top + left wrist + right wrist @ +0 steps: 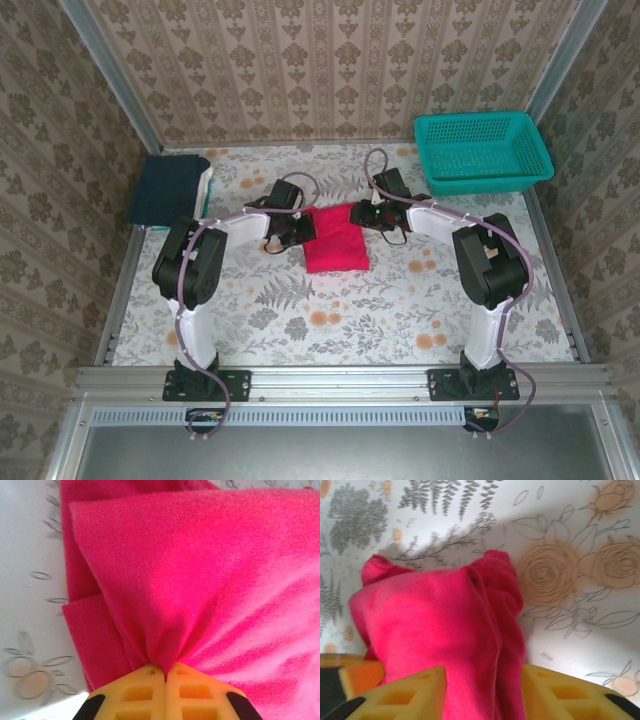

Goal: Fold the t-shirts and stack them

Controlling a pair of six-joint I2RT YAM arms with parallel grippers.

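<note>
We find the near half of the table (330,310) open through its middle. The teal basket (483,150) blocks the far right corner; a dark navy stack (170,188), apparently folded t-shirts, blocks the far left. The red t-shirt (335,245) occupies the centre.

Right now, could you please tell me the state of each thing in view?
red t-shirt, folded into a small rectangle, lying on the table.
left hand, shut, pinching the red t-shirt's cloth.
right hand, jaws apart with red cloth between them; grip unclear.
navy t-shirt, folded, lying at the far left.
teal mesh basket, upright, nothing seen inside.
</note>
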